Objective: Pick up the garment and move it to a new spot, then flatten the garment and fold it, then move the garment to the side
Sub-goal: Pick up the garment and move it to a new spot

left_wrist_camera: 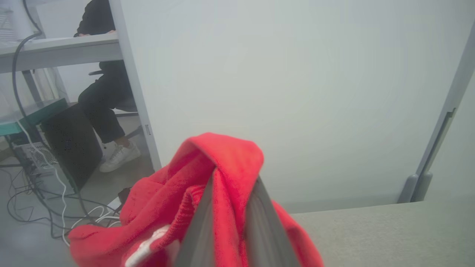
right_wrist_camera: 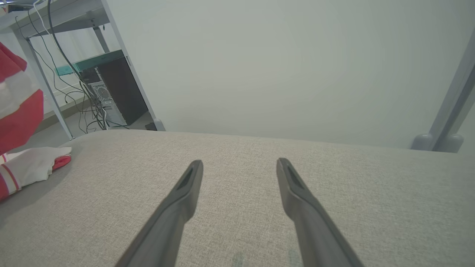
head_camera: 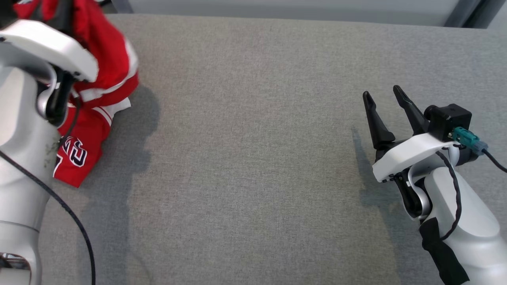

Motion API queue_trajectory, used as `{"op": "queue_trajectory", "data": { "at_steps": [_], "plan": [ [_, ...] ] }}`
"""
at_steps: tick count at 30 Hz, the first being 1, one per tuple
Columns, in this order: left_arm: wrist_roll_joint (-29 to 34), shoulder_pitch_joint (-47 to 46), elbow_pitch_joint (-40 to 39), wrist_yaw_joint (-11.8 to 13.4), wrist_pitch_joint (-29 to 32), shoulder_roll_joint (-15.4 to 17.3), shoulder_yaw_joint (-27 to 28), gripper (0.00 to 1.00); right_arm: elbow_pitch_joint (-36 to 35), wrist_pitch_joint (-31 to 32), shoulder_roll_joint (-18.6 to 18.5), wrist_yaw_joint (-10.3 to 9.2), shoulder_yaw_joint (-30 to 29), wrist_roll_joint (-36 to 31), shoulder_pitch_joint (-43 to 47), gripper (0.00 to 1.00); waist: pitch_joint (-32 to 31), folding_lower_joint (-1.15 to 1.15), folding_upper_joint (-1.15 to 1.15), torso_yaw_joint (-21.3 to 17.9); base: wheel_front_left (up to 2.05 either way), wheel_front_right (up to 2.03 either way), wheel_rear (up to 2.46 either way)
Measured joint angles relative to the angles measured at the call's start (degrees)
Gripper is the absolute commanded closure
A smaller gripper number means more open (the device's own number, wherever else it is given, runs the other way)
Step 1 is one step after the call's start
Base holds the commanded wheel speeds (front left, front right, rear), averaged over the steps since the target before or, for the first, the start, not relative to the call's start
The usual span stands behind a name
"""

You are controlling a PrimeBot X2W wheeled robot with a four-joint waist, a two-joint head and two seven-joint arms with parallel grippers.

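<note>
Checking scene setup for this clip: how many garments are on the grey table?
1. A red jersey with white trim, bunched at the grey table's far left, partly lifted by the shut left gripper. The left arm covers part, so another could be hidden.

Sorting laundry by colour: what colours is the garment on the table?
Red fabric garment with white stripes and dark-outlined white lettering; clearest in the head view.

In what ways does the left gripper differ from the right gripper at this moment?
The left gripper is shut on the red garment; the right gripper is open and empty. The left gripper is at the left side of the grey table; the right gripper is at its right side. Both have two long dark fingers.
</note>
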Motion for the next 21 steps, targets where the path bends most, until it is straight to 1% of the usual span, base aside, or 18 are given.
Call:
{"op": "queue_trajectory", "data": {
  "at_steps": [2, 7, 12, 17, 21],
  "plan": [
    [-0.34, -0.18, -1.58, -0.01, 0.02, -0.33, -0.9, 1.0, 0.0, 0.0, 0.13, 0.0, -0.15, 0.0, 0.29, 0.0, -0.42, 0.0, 0.0, -0.24, 0.0, 0.0, 0.0],
    [-3.18, -0.22, -8.61, -0.01, 1.11, -1.18, -4.67, 1.0, -0.2, 0.0, 1.12, 0.0, -1.18, 0.01, 0.96, 0.0, -2.29, 0.0, 0.0, -2.01, 0.0, 0.0, 0.0],
    [-5.38, 1.5, -13.38, -0.04, 1.27, -3.46, -7.21, 1.0, -0.23, 0.0, 1.36, 0.0, -1.59, 0.02, 1.85, 0.0, -3.81, 0.0, 0.0, -4.6, 0.0, 0.0, 0.0],
    [-7.48, 7.94, -13.67, -0.03, 0.75, -5.72, -8.51, 1.0, -0.37, 0.0, 1.58, 0.0, -1.74, 0.02, 2.33, 0.0, -4.94, 0.0, 0.0, -7.74, 0.0, 0.0, 0.0],
    [-8.7, 15.11, -11.95, 0.03, -1.33, -7.78, -8.95, 1.0, -0.57, -0.01, 1.62, 0.0, -1.76, 0.02, 2.58, 0.0, -5.78, 0.0, 0.0, -10.57, 0.0, 0.0, 0.0]
  ]
}}
